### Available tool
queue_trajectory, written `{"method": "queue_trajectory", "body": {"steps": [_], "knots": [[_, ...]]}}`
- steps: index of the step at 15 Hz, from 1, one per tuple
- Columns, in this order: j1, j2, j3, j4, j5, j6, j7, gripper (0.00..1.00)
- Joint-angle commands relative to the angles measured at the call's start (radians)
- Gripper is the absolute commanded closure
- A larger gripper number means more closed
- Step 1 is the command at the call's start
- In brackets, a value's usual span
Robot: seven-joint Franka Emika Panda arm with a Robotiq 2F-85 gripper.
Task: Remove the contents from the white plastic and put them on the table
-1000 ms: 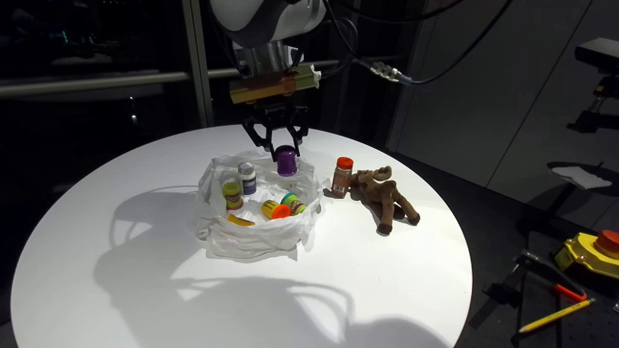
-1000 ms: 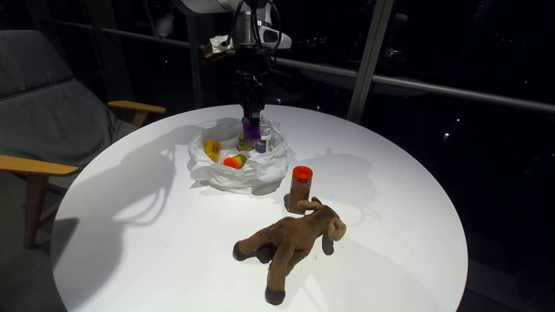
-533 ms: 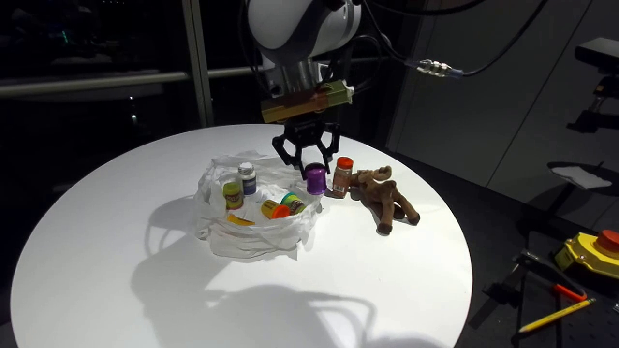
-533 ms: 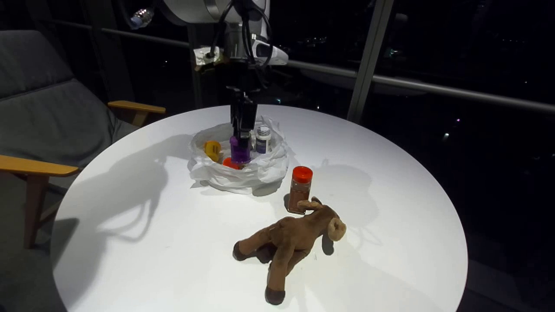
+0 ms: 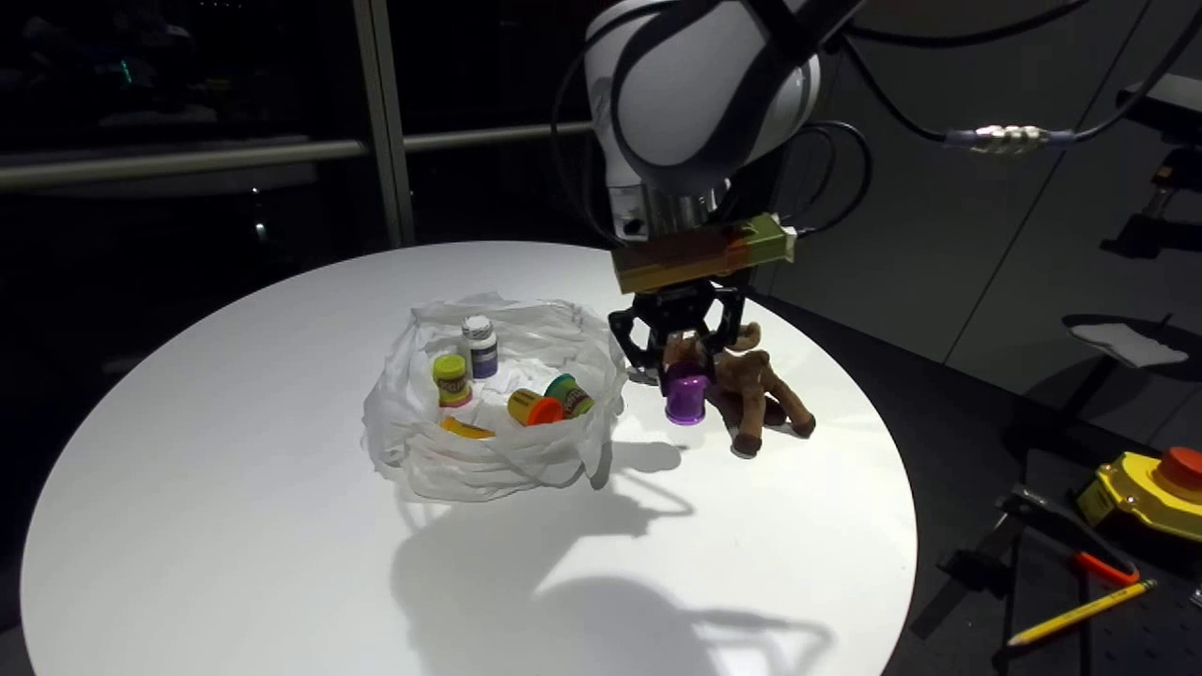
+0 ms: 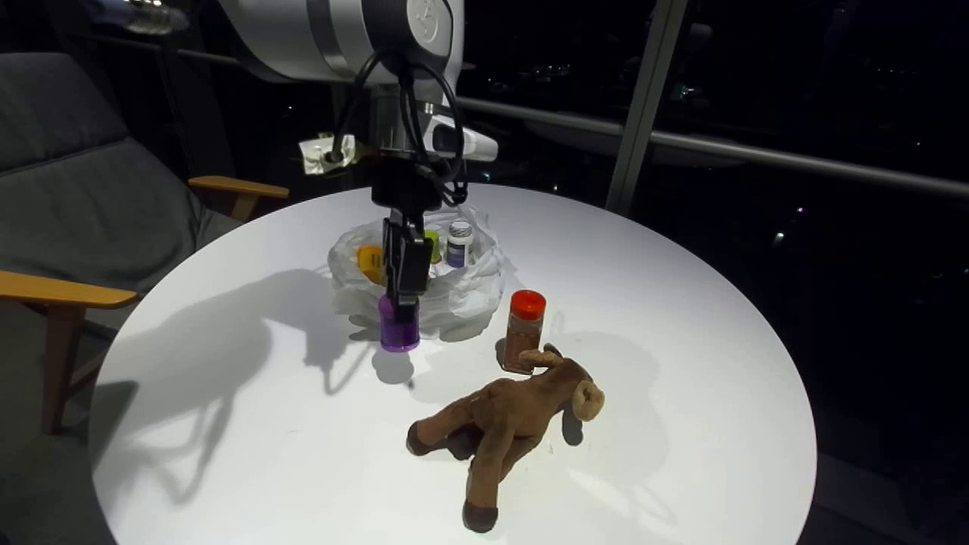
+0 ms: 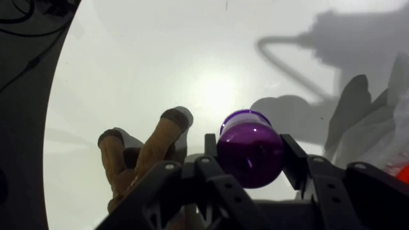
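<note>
Wrist view: a shiny purple plastic tub (image 7: 250,156) is pinched in the black two-fingered gripper (image 7: 250,146). In both exterior views it is held above the round white table (image 5: 188,545), beside a wrinkled translucent plastic bag (image 5: 498,465). Small yellow and green plastic tubs (image 5: 453,379) and a white bottle (image 5: 481,347) are contained inside; a brown plush animal (image 6: 506,412) and red-lidded clear jar (image 6: 522,337) are set on the table.

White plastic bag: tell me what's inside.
Inside the white plastic bag: a white bottle and a yellow-green tub upright, an orange-ended tub and a teal-ended tub tipped, and a yellow item partly covered by the bag. Anything beneath these is hidden.
</note>
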Motion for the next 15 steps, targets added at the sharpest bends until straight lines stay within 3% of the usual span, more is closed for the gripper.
{"method": "queue_trajectory", "body": {"steps": [1,6,8,9,10,13,15], "knots": [[-0.037,-0.14,0.003,-0.25,-0.059,0.194,-0.038,0.74],[-0.033,-0.22,0.003,-0.544,-0.089,0.581,-0.042,0.74],[-0.021,-0.226,-0.004,-0.612,-0.081,0.705,-0.053,0.74],[-0.053,-0.256,-0.012,-0.629,-0.069,0.719,-0.111,0.24],[-0.053,-0.271,-0.02,-0.654,-0.065,0.747,-0.129,0.23],[-0.079,-0.356,-0.036,-0.698,-0.046,0.764,-0.209,0.01],[-0.101,-0.419,-0.035,-0.695,-0.026,0.723,-0.247,0.0]]}}
